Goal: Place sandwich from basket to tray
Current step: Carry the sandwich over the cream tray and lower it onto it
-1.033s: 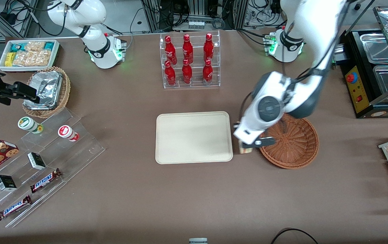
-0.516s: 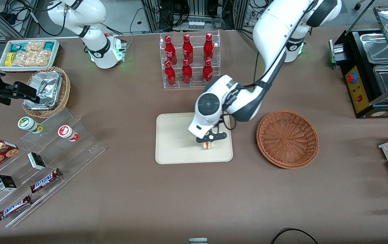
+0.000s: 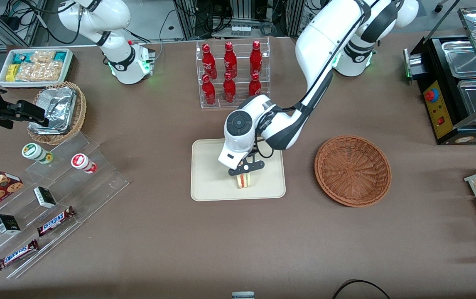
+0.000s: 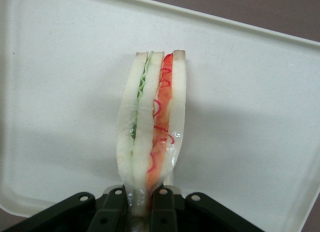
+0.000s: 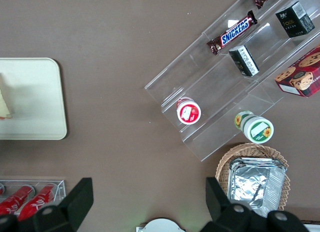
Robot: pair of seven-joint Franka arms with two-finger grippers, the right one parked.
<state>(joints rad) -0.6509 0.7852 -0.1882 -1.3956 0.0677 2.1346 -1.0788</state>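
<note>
My left gripper (image 3: 245, 171) hangs over the cream-beige tray (image 3: 211, 166), over about the middle of it. It is shut on the sandwich (image 3: 244, 180), a white-bread wedge with green and red-orange filling. In the left wrist view the sandwich (image 4: 152, 137) stands on edge between the black fingers (image 4: 114, 207), with the gripper (image 4: 138, 204) clamped on its end over the tray (image 4: 250, 117). Whether the sandwich touches the tray I cannot tell. The reddish-brown basket (image 3: 352, 170) lies beside the tray toward the working arm's end and holds nothing.
A clear rack of red bottles (image 3: 232, 74) stands farther from the camera than the tray. Toward the parked arm's end are a clear stepped shelf (image 3: 47, 195) with snacks, a tan basket of foil packets (image 3: 57, 112) and a white snack bin (image 3: 34, 66). A black warmer (image 3: 454, 91) stands at the working arm's end.
My gripper carried the sandwich from beside the basket across onto the tray, then moved a little farther over the tray toward the parked arm's end. The basket now lies uncovered.
</note>
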